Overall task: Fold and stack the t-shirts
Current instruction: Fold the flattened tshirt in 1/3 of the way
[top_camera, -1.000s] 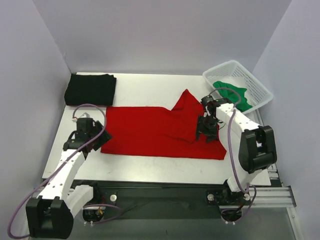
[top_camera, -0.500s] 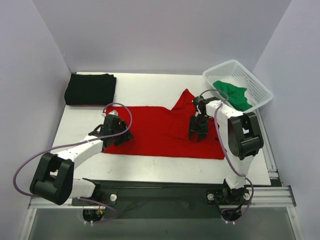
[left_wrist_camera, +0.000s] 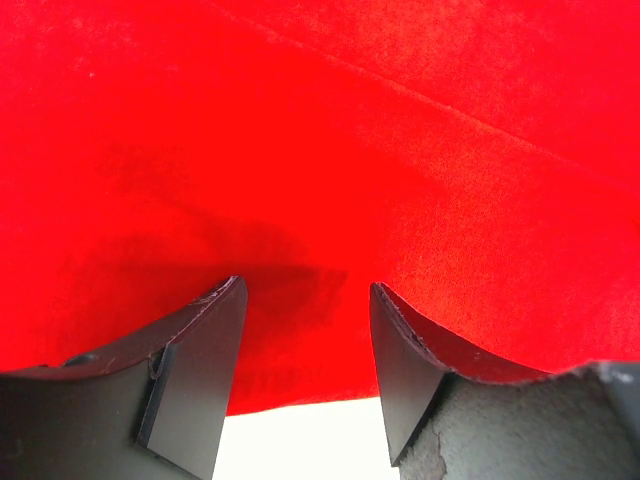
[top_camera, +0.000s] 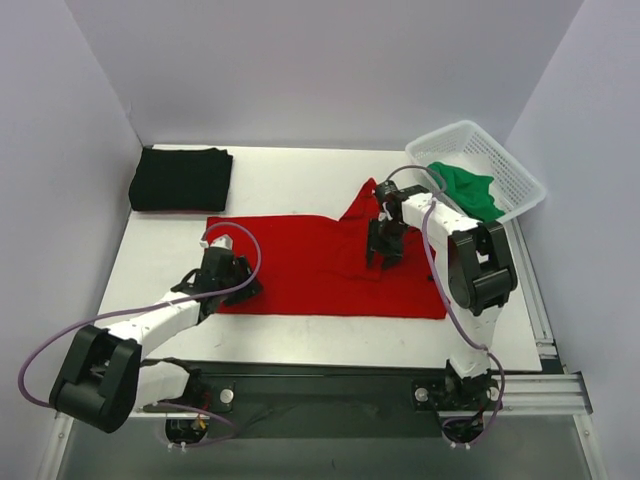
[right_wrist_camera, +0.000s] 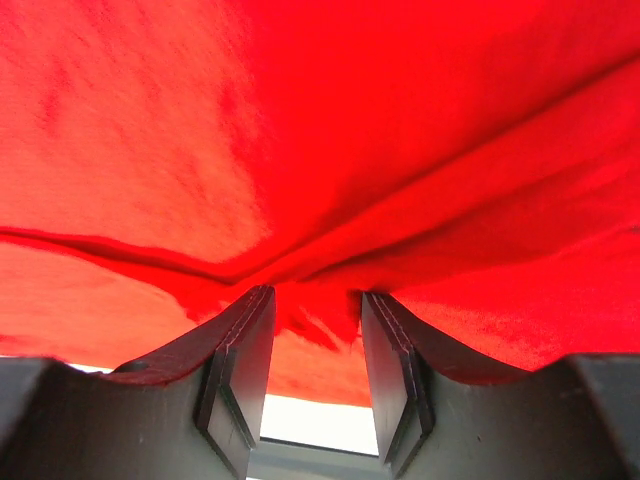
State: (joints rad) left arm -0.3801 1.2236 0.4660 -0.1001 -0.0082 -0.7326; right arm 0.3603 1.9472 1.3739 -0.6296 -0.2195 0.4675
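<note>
We see the red t-shirt (top_camera: 320, 265) spread mid-bench. Left gripper (left_wrist_camera: 305, 375) at its 8 o'clock edge, jaws spread; right gripper (right_wrist_camera: 312, 375) at 2 o'clock, jaws part open over a fold.

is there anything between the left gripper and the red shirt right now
Nothing visible. The left gripper is right down at the red t-shirt, jaws open over its near-left edge, with only bare cloth between the fingers in the left wrist view. The black t-shirt lies far off in the back-left corner.
</note>
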